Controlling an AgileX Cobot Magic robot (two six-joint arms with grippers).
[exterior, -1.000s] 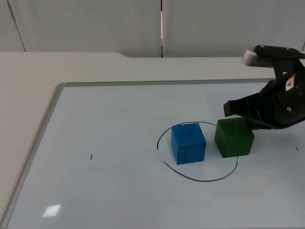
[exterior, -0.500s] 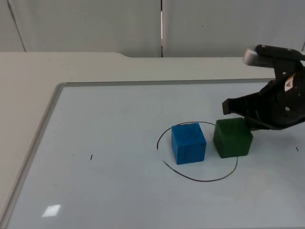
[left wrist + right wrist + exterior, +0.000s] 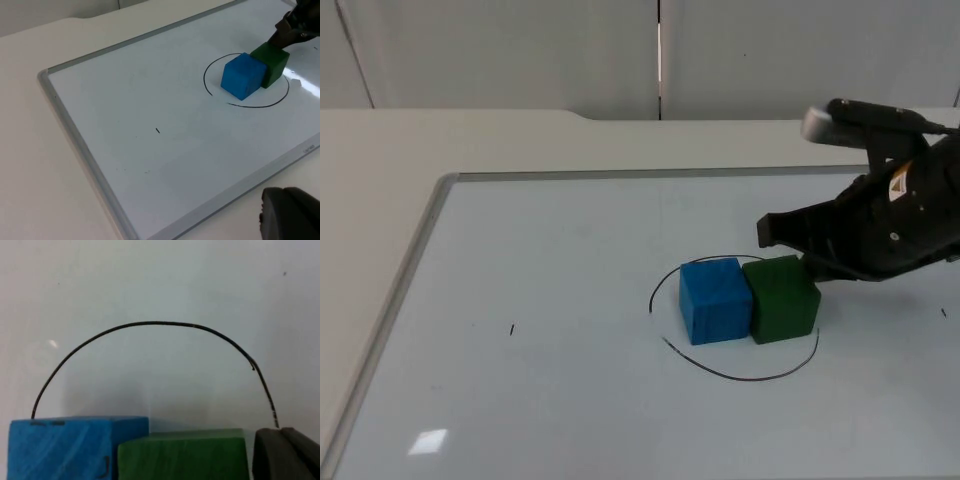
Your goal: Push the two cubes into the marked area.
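Green cube (image 3: 781, 298) touches blue cube (image 3: 716, 299); right gripper (image 3: 812, 262) behind; no readable writing.

Right gripper (image 3: 807, 262) reaches low over the board from the right; left arm waits off-board.

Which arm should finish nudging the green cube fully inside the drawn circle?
Right. Its tool sits right behind the green cube, which touches the blue cube in the circle. The left arm waits far off.

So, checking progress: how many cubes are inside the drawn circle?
2: the blue cube and the green cube touching its side, with the right gripper behind the green one.
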